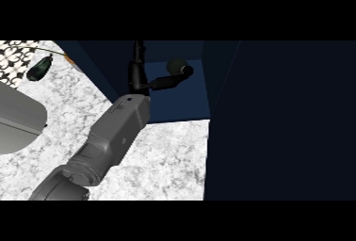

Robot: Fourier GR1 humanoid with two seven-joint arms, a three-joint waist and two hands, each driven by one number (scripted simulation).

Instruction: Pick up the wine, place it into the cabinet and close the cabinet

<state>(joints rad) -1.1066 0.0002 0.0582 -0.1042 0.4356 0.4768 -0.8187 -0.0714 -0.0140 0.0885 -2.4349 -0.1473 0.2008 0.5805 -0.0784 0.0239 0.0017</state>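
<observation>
The wine bottle [178,63] shows as a dark round shape standing inside the open dark blue cabinet [188,101]. My left hand [139,77] reaches into the cabinet just left of the bottle. Its fingers [138,54] point straight up the view, and its thumb [167,82] stretches right until its tip touches the bottle's lower side. Nothing is curled round the bottle. The cabinet door [285,122] stands open as a wide dark panel filling the right side. My right hand does not show.
A dark green tapered object [39,67] lies on the marble counter [160,160] at the top left, near a patterned wall. A grey rounded appliance takes up the left edge. My grey forearm [115,136] crosses the counter diagonally.
</observation>
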